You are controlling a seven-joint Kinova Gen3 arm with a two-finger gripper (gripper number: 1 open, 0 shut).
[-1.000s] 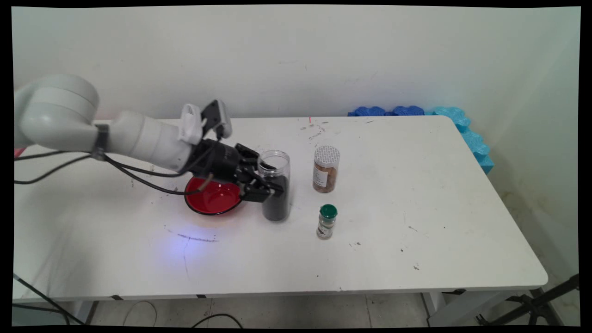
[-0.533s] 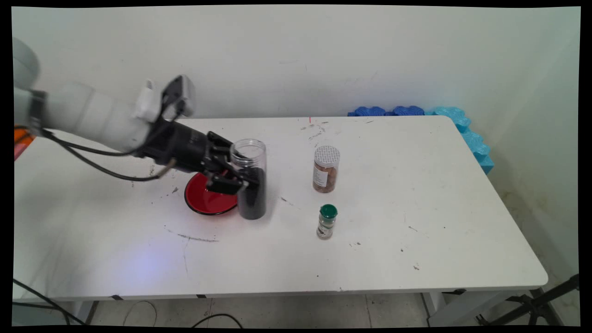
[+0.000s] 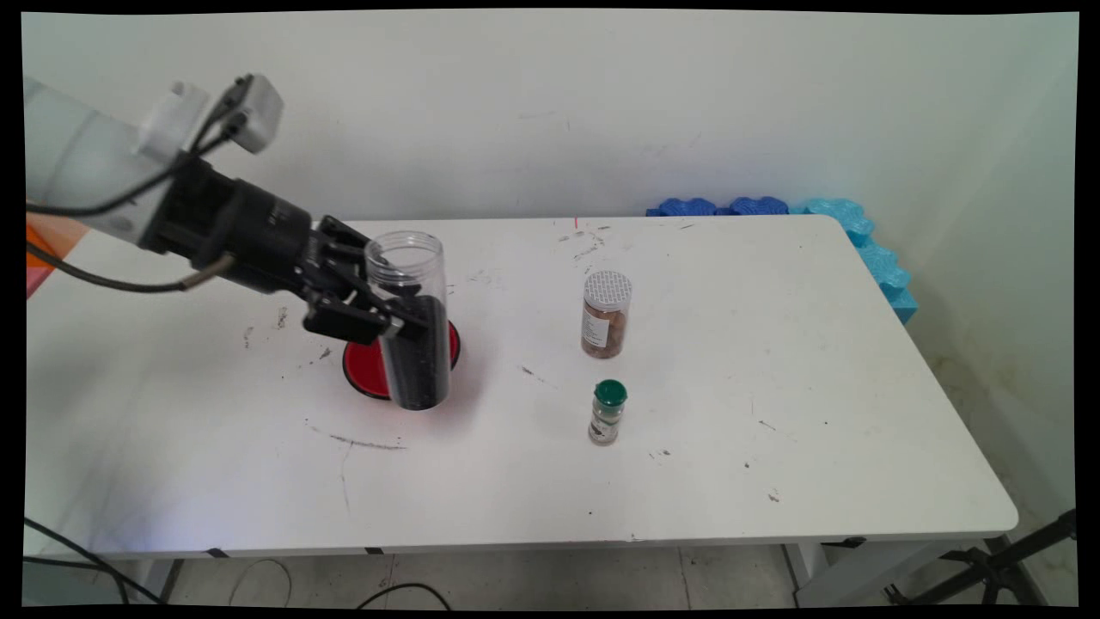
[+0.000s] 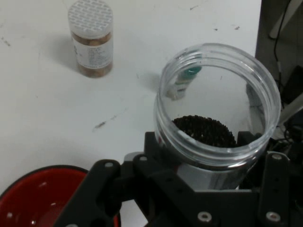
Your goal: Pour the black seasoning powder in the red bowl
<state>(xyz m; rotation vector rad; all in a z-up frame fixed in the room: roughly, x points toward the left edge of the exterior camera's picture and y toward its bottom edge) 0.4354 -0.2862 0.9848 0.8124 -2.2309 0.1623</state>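
Black two-finger gripper (image 3: 391,320), jaws clamping mid-body, is holding open clear plastic jar of dark grains (image 3: 412,322) left of centre: rigid, smooth, likely slippery, spillable.

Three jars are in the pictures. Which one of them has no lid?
The tall clear jar of dark grains, held in the gripper above the red bowl. The brown-filled jar has a white lid; the small bottle a green cap.

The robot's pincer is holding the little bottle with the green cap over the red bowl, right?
Not quite. The pincer is holding the clear open jar of dark grains, over the red bowl. The little bottle with the green cap stands alone on the table. The main view shows it.
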